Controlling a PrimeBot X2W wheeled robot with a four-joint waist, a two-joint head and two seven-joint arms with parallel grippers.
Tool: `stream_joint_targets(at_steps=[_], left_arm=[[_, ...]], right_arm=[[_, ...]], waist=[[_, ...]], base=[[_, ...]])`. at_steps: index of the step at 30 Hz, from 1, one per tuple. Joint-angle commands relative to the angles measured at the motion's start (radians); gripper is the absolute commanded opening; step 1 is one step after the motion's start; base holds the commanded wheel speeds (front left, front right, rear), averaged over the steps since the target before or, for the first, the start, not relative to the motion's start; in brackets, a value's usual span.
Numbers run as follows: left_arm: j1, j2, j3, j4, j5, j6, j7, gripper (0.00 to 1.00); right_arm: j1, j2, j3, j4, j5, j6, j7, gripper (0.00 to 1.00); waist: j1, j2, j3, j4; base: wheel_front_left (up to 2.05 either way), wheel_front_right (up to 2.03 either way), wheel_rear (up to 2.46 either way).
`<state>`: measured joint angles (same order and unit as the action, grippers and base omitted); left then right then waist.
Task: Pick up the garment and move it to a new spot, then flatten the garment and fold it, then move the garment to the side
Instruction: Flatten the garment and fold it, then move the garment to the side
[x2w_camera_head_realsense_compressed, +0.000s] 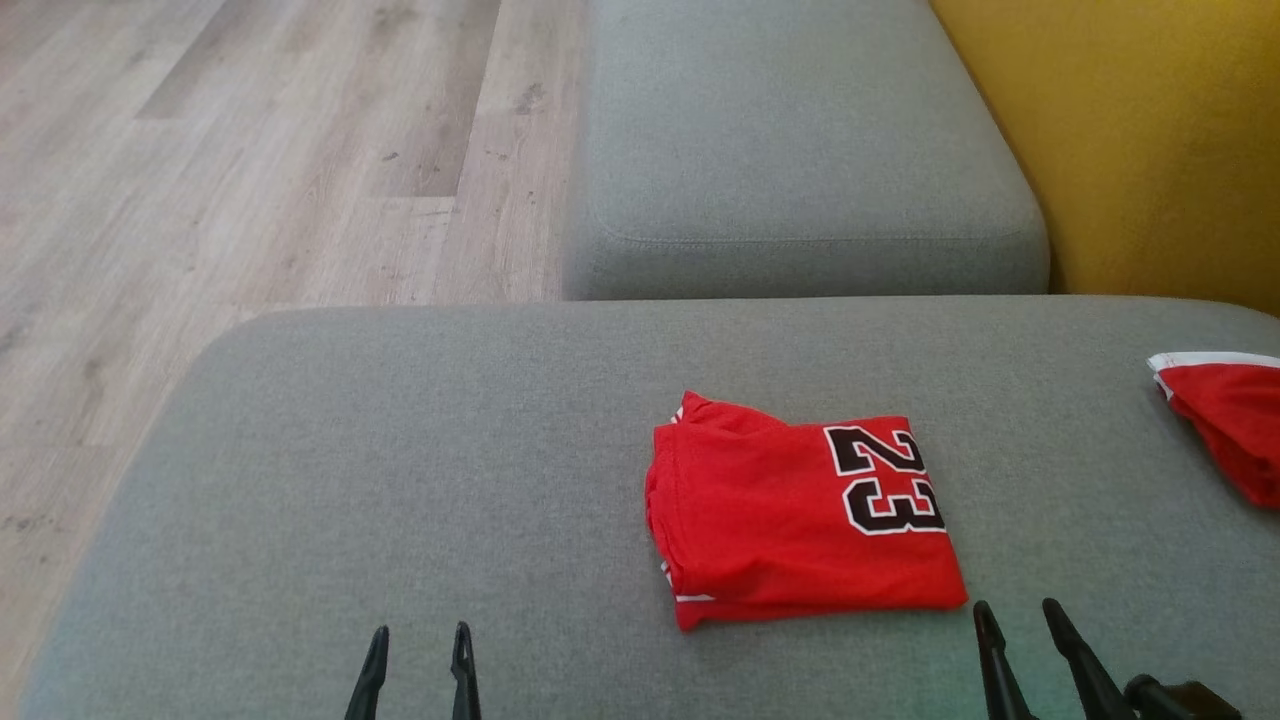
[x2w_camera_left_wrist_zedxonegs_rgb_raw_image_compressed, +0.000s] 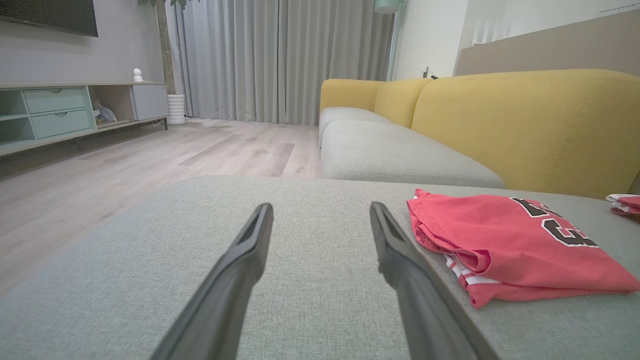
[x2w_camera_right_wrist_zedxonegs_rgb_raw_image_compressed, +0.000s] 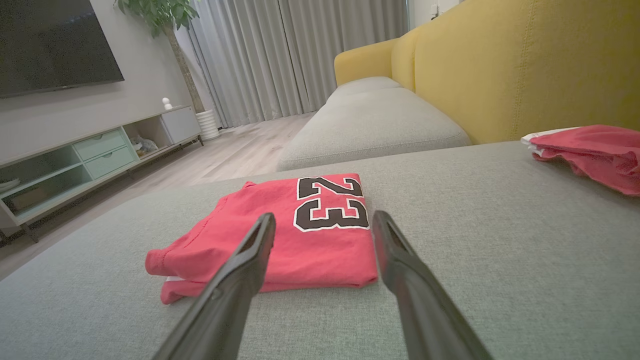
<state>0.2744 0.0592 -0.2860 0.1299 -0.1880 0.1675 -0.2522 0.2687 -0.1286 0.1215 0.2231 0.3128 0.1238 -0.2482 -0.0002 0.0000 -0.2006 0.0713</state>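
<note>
Left hand (x2w_camera_head_realsense_compressed: 421, 630) and right hand (x2w_camera_head_realsense_compressed: 1016, 604) sit lowest in the head view, each with its two dark fingers parted and nothing between them; both are empty and hover just over the grey sofa seat (x2w_camera_head_realsense_compressed: 400, 450). The garment (x2w_camera_head_realsense_compressed: 800, 520), a red jersey bearing the number 23, lies on that seat as a compact, roughly square stack, just ahead of the right hand and well to the right of the left hand. In the right wrist view its near edge lies directly beyond the fingertips, apart from them. In the left wrist view the stacked layer edges with white trim face the left hand. A second red garment (x2w_camera_head_realsense_compressed: 1230, 420) lies apart at the seat's right end, near the yellow backrest (x2w_camera_head_realsense_compressed: 1150, 130). Judgement: the folding appears complete, and the step in hand is the last one, moving the garment to the side. The next move calls for a grip that takes in every layer of the stack, probably at the near edge by the right hand, with a low carry. A grip on the top layer alone would likely pull the fold open.
</note>
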Motion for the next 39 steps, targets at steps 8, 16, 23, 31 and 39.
stream_joint_targets(at_steps=[8, 16, 23, 31, 39], left_arm=[[-0.032, -0.009, 0.043, -0.023, 0.024, 0.002, -0.01, 1.0], [-0.03, -0.009, 0.044, -0.013, 0.031, -0.001, -0.01, 1.0], [-0.03, -0.009, 0.041, -0.009, 0.029, -0.005, -0.01, 1.0], [-0.036, -0.009, 0.016, -0.025, 0.02, 0.013, -0.01, 1.0], [-0.079, -0.009, -0.024, -0.029, 0.025, 0.019, -0.01, 1.0]], right_arm=[[-0.027, 0.014, -0.003, -0.022, -0.05, 0.007, -0.013, 1.0], [-0.025, 0.025, -0.021, -0.019, -0.071, 0.007, -0.013, 1.0], [-0.027, 0.024, -0.025, -0.015, -0.084, 0.007, -0.013, 1.0], [-0.106, 0.016, -0.037, 0.103, -0.077, 0.007, -0.014, 1.0], [-0.355, -0.041, -0.07, 0.283, -0.038, 0.007, 0.038, 1.0]], waist=[[0.0002, 0.0, -0.009, 0.008], [0.0002, 0.0, -0.009, 0.013], [0.0002, 0.0, 0.003, 0.012], [0.0002, 0.0, 0.076, 0.004], [0.0002, 0.0, 0.174, 0.013]], base=[[0.0, 0.0, 0.0], [0.0, 0.0, 0.0], [0.0, 0.0, 0.0], [0.0, 0.0, 0.0], [0.0, 0.0, 0.0]])
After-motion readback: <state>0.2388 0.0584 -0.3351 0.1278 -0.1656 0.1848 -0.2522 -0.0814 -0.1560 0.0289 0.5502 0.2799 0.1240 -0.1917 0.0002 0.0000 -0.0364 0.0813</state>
